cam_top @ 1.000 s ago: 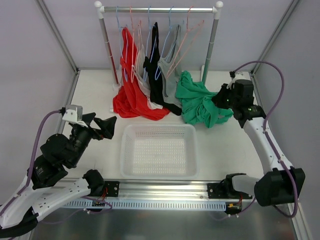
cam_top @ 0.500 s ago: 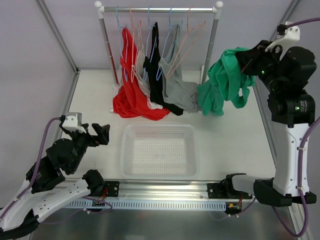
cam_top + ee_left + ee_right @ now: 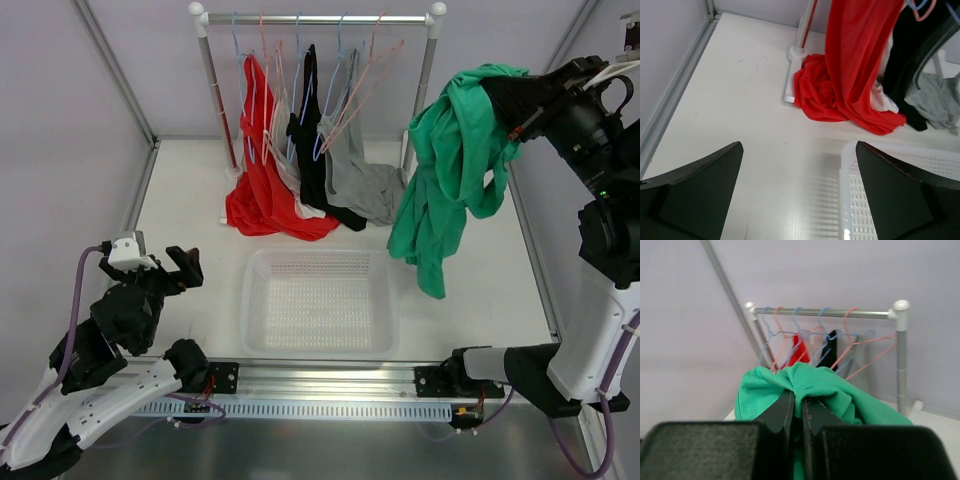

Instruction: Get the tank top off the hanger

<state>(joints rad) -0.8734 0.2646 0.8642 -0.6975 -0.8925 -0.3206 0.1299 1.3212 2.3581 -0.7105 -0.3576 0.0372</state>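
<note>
- Over the table, in the top external view, the emerald-green sleeveless fabric tank top (image 3: 455, 170) hangs in the air at the right, bunched at its upper end in the right gripper (image 3: 497, 100); its lower end dangles free above the right rim of the white perforated plastic basket (image 3: 318, 253)
- The thin salmon-pink wire hanger (image 3: 362, 95) sits on the metal clothes rail (image 3: 320, 18), tilted and bare as far as I can make out; the green cloth is apart from it, so I judge the removal itself done
- The left gripper (image 3: 180, 270) waits low at the left near its base, well apart from the clothes, its fingers spread with nothing between them
- From the left wrist I see both dark fingers wide apart over the bare white table (image 3: 755, 100); the basket's corner lies under the right finger; the long red garment (image 3: 855, 75) trails from the rail to the tabletop ahead; no green cloth shows here
- From the right wrist the jaws are pressed together on a thick fold of the green fabric, which humps up over the fingertips; the rail with its pink and light-blue hangers (image 3: 822, 320) stands behind, none of them touching the top
- What is left, as I read it, is only to set the top down and let go; the basket below looks the likely place, though I cannot be sure of that
</note>
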